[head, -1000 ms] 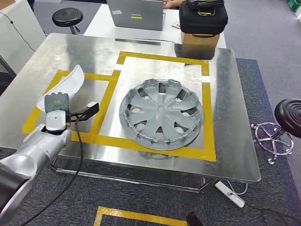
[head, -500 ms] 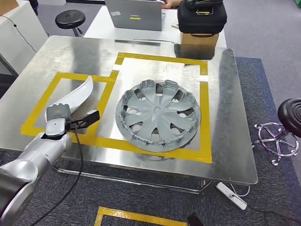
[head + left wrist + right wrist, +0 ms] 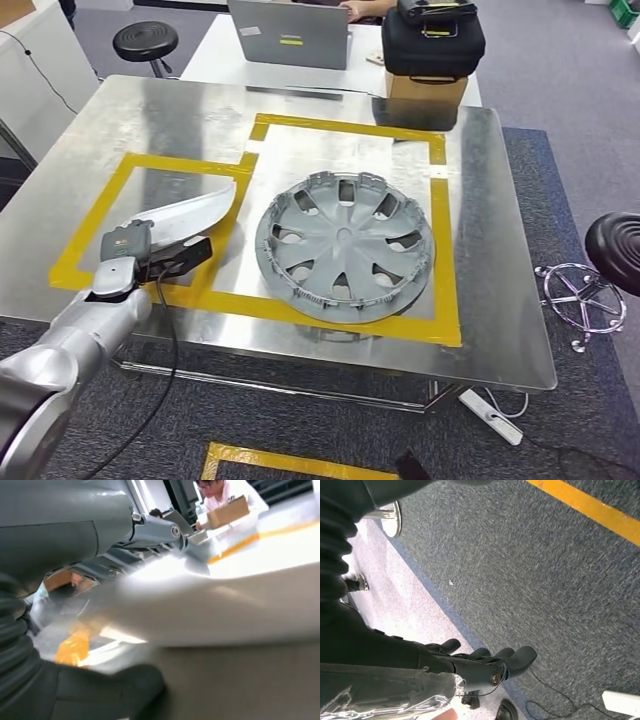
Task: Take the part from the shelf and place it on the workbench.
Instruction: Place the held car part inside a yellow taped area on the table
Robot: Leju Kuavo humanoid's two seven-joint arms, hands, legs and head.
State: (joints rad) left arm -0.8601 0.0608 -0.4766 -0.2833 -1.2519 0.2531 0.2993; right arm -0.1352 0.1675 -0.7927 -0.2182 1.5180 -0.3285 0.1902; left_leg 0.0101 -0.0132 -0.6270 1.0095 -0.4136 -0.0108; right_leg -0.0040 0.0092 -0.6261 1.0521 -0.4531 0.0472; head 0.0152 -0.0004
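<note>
From the head view I see the steel workbench (image 3: 113, 120) marked with yellow tape (image 3: 445, 250), dark carpet below it. My left hand (image 3: 127, 245) grasps the long white curved part (image 3: 192, 212) at its near end; the part reaches forward and right over the left taped rectangle, low above the metal. Right of it a grey wheel cover (image 3: 345, 245) lies flat, with a laptop (image 3: 290, 32) and black case (image 3: 432, 40) behind. The left wrist view adds a seated person (image 3: 222, 492). My right hand (image 3: 486, 667) hangs over carpet, fingers apart, holding nothing.
</note>
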